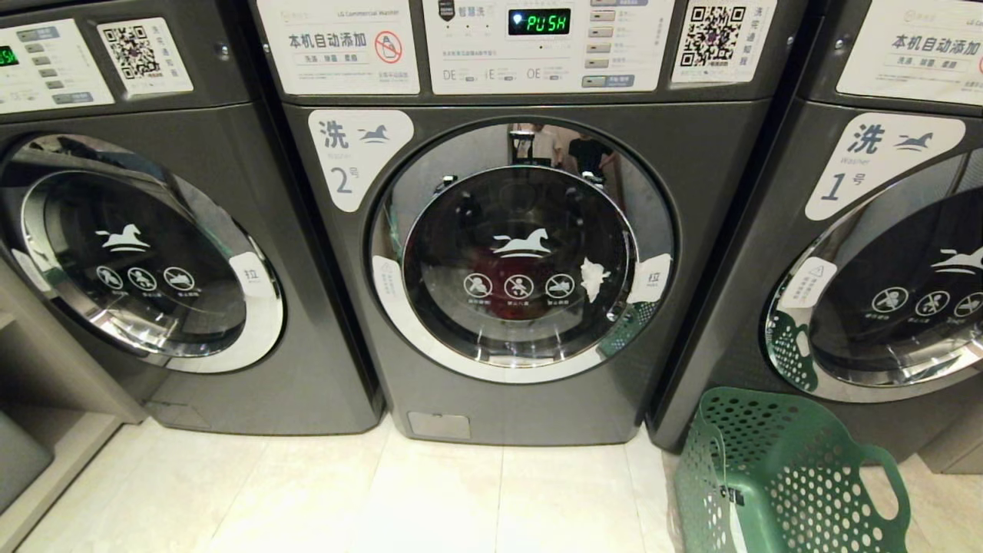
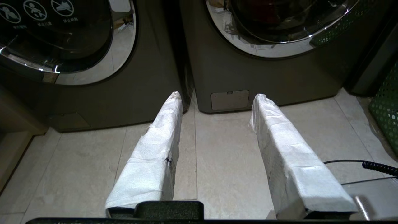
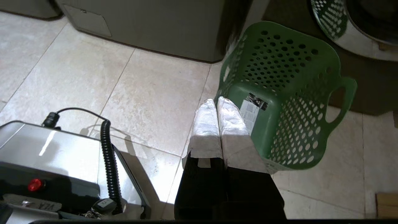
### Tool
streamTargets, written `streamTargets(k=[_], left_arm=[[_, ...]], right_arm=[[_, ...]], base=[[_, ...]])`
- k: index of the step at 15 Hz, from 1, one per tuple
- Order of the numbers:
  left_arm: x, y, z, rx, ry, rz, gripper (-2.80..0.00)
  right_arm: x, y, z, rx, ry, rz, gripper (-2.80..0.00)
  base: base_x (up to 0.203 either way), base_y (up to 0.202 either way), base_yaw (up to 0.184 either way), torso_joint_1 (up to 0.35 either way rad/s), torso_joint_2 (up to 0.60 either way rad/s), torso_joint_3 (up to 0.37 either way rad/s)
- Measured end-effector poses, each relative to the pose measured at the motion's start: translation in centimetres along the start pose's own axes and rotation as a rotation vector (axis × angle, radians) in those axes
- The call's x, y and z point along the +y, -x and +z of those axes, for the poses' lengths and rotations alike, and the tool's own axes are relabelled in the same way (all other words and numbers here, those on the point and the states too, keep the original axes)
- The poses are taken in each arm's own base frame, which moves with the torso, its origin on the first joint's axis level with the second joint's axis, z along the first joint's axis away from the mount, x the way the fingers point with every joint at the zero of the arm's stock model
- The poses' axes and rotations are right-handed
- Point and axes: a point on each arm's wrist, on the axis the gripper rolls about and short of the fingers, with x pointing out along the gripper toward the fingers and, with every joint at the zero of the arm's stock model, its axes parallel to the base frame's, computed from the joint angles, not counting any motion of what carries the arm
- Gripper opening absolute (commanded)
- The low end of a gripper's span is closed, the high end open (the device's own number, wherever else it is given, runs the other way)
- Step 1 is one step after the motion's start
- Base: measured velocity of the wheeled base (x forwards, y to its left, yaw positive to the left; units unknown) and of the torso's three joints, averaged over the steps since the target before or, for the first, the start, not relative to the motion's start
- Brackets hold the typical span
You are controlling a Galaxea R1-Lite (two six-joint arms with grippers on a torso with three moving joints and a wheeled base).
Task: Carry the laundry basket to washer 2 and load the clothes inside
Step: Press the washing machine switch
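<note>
On my head camera, washer 2 (image 1: 522,253) sits dead centre with its round chrome-ringed door (image 1: 522,250) shut; the display (image 1: 539,21) above it reads "PUSH". Through the glass I can make out something reddish (image 1: 491,269) low in the drum, but I can't tell what it is. Washer 1 (image 1: 868,230) stands to its right and a third grey machine (image 1: 153,246) to its left.

The laundry basket (image 1: 783,476) stands on the pale tiled floor (image 1: 384,499) in front of the gap between washers 2 and 1, close to both. From my right wrist camera it is empty, with only a label (image 3: 253,109) on its inside bottom.

My left gripper (image 2: 217,96) hangs low over the tiles, paper-wrapped fingers (image 2: 155,140) parted with nothing between them, pointing at the foot of washer 2. My right gripper (image 3: 216,101) has its fingers pressed together on the basket's near rim. Part of the robot's base (image 3: 46,155) with a coiled cable (image 3: 107,155) shows beside it.
</note>
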Motion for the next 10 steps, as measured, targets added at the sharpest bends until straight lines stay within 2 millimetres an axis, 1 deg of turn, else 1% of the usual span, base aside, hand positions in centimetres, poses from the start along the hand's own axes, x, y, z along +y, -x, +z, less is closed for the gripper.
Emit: streamTargets(k=[2,3,6,8,10], left_arm=[[0.0,-0.1,-0.2,0.003,0.004,-0.001,-2.8],[0.0,-0.1,-0.2,0.006,0.004,0.0,-2.8],[0.0,-0.2,-0.3,0.001,-0.003,0.016,-2.8],[0.1,-0.5,-0.2,-0.059,-0.008,0.05,-2.8],[0.2,-0.6,0.3,-0.155,-0.007,0.08,-2.8]], right_arm=[[0.1,0.5,-0.7,-0.02,-0.029,-0.103,-2.8],[0.2,0.8,-1.0,-0.048,-0.026,-0.125,-2.8],[0.4,1.9,-1.5,-0.211,-0.005,-0.133,-2.8],[0.4,2.3,-1.7,-0.286,0.0,-0.132,-2.8],[0.5,2.4,-1.9,-0.302,0.001,-0.133,-2.8]], base=[[0.0,0.0,0.0,0.0,0.0,0.0],[0.0,0.0,0.0,0.0,0.0,0.0],[0.0,0.0,0.0,0.0,0.0,0.0],[0.0,0.0,0.0,0.0,0.0,0.0],[0.0,0.0,0.0,0.0,0.0,0.0]])
